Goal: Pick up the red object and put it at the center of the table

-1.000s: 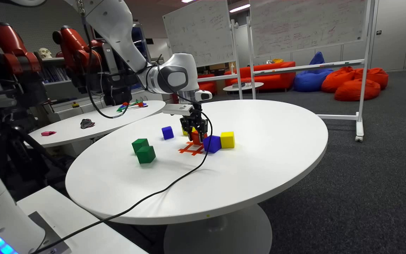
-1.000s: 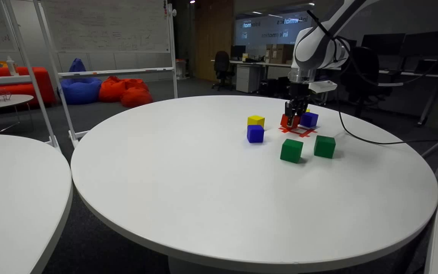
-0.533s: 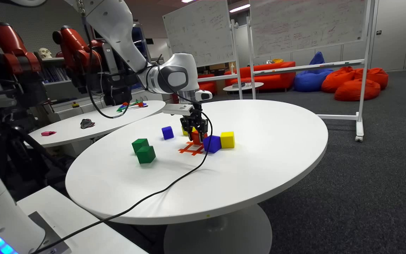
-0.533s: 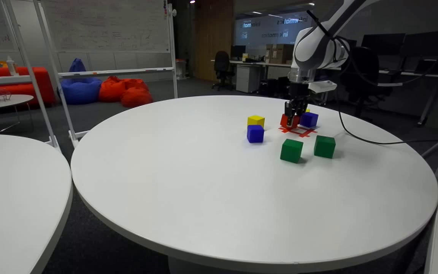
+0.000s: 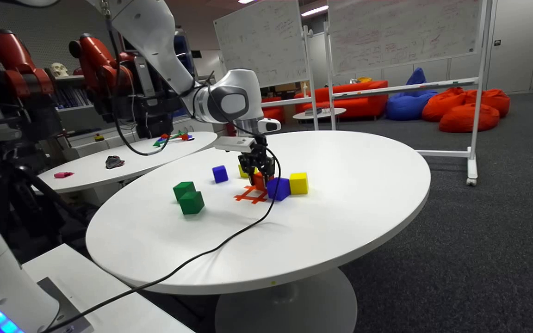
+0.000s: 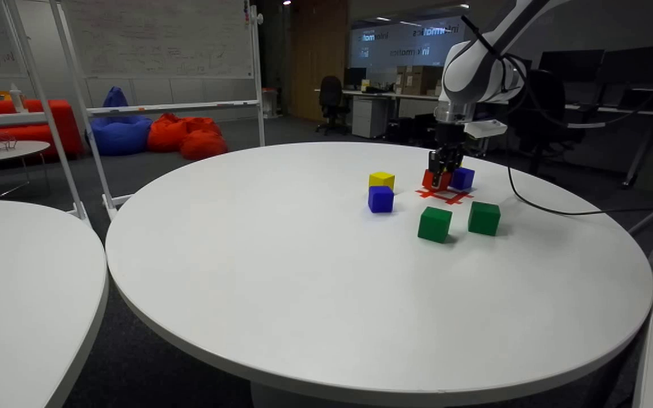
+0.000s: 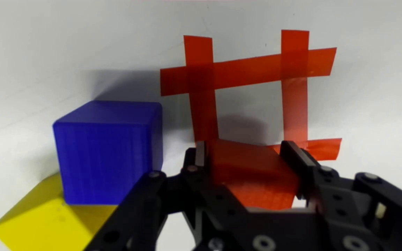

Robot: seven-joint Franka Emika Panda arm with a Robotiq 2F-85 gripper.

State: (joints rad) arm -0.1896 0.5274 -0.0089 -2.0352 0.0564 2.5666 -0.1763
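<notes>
While the white arm reaches down over the round white table, the gripper at its end is found clamped on the red block, its two fingers set against opposite sides and spaced to the block's width. That piece is held low at a crossed outline of red tape on the table, hiding part of one strip in the wrist view; whether its underside bears on the surface cannot be determined. Just beside it stands a blue block, which partly covers the adjacent yellow block in the wrist view; contact between these two is uncertain. Two green blocks are noted near each other, apart from the grip. A second blue block and a second yellow block form a further pair, the blue overlapping the yellow in an exterior view. A black cable crosses in front of the table in an exterior view. Whiteboards and a red sofa occupy the background.
</notes>
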